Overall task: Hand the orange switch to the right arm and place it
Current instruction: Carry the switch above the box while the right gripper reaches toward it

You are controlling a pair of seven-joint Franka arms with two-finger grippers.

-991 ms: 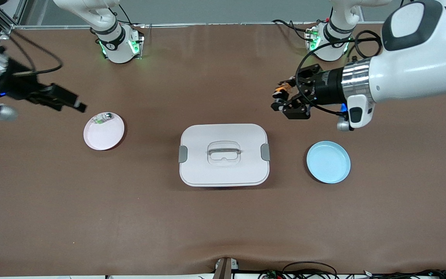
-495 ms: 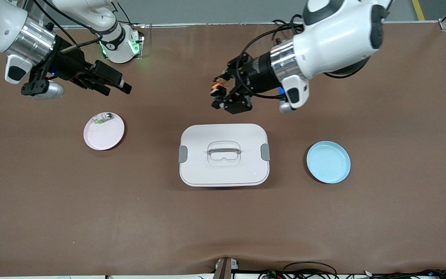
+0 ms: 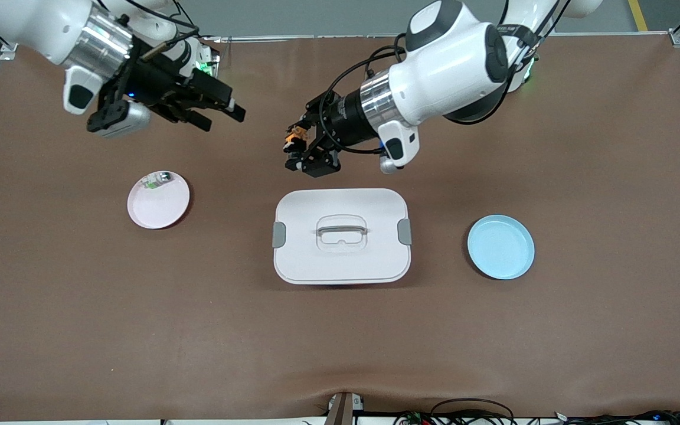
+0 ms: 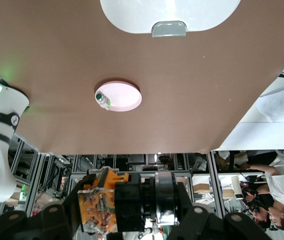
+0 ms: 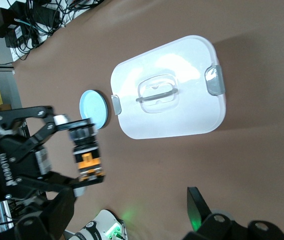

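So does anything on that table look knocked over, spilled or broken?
Nothing stands out. The white lidded box sits flat, the blue plate is bare, and the pink plate holds a small clear part. The left gripper holds the orange switch in the air.

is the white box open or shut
Shut. The lid sits flat over the whole white box, handle up, with a grey latch at each end; whether the latches are locked cannot be told.
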